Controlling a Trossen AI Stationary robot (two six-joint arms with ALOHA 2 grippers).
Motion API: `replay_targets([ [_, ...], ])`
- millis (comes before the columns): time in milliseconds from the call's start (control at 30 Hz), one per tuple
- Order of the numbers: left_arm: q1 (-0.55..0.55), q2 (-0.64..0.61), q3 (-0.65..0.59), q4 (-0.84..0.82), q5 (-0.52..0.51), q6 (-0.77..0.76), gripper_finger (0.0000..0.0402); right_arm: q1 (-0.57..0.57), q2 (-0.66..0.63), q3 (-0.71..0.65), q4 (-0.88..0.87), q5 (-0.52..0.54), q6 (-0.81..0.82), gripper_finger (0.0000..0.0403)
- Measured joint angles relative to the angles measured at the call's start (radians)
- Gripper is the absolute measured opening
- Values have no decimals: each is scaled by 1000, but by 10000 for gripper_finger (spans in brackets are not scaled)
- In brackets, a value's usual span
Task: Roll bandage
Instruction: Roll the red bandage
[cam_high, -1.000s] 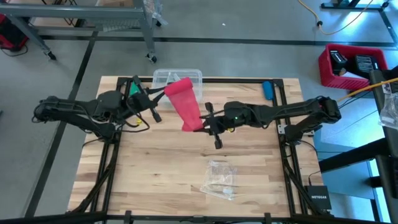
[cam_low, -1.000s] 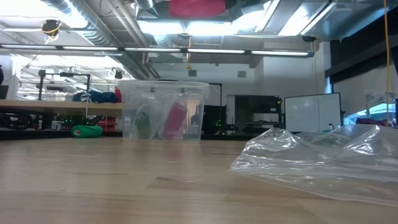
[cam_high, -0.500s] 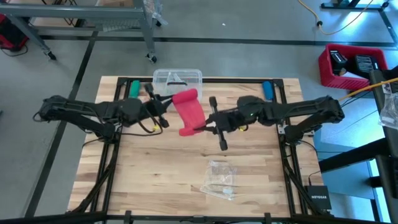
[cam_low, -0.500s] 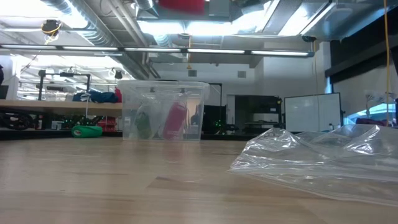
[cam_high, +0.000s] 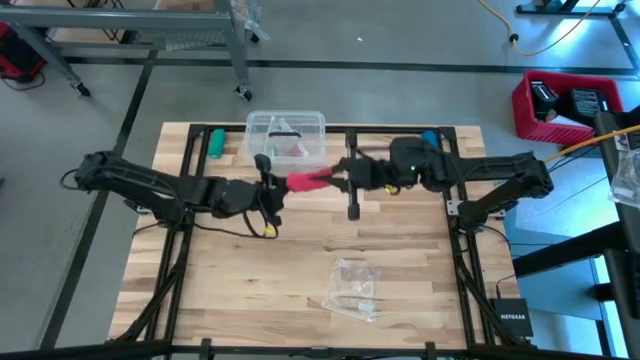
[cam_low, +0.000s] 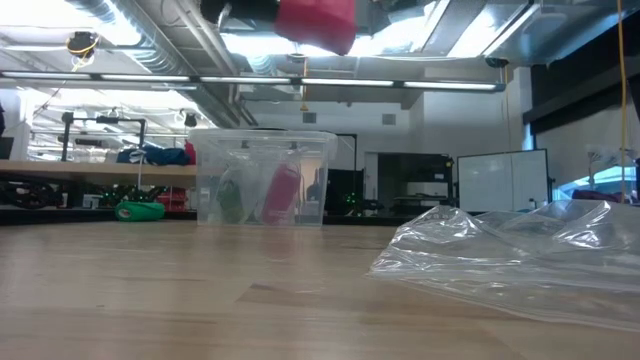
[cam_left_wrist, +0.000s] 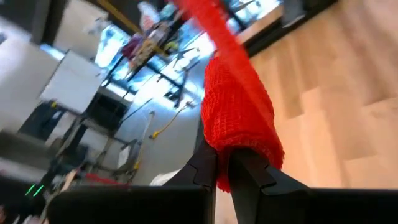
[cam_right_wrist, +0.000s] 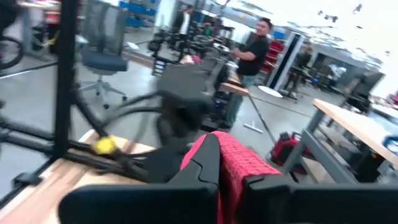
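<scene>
You've swung both arms inward, so the bandage (cam_high: 312, 179), pinched tight by left gripper (cam_high: 268, 186) and right gripper (cam_high: 345, 180), now bunches short between them, ready for rolling.

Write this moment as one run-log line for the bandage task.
task: roll bandage | left gripper: shut on bandage | right gripper: shut on bandage | bandage: held between both, above table

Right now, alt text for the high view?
Two robot arms meet over a wooden table, each gripper, left and right, shut on one end of a red bandage. A clear plastic box sits behind, a crumpled wrapper in front.
</scene>
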Motion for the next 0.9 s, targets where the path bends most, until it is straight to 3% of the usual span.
replay_targets([
  [467,-138,12,0,30,65,57,17,-202,16,0,-7,8,89,5],
  [667,-149,13,-1,-12,76,-3,17,-252,70,0,-61,-29,157,10],
  [767,-163,13,-1,10,79,20,17,-254,104,0,-70,-15,195,33],
  [900,-178,13,-1,25,81,43,17,-252,138,0,-116,7,200,93],
])
